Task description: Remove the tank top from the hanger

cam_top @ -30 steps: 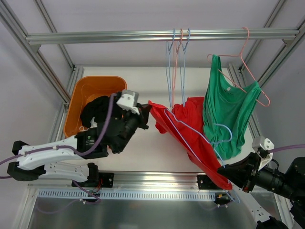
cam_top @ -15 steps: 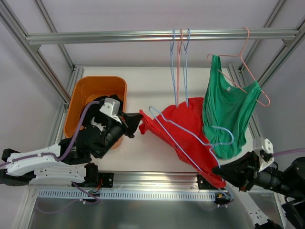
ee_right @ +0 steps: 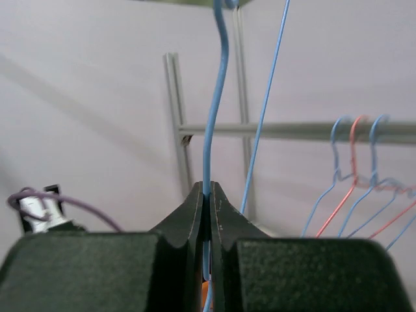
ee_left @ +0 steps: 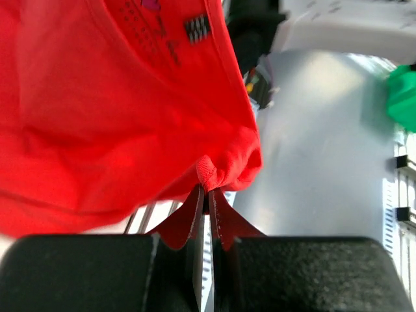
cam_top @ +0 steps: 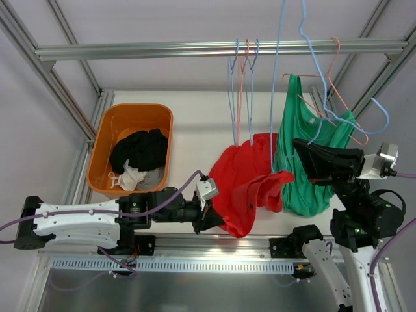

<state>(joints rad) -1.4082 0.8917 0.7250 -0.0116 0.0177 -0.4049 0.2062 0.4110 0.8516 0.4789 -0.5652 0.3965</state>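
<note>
Left pincer (ee_left: 208, 190) pinches the red tank top (cam_top: 247, 179); right pincer (ee_right: 208, 192) clamps the blue hanger (cam_top: 279, 65), its top cut off.

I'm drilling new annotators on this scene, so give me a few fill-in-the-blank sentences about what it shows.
The left gripper pinches an edge of the ___ tank top.
The right gripper is shut on a ___ wire hanger.
The orange bin holds mostly ___ clothing.
Missing words: red; blue; black.
</note>
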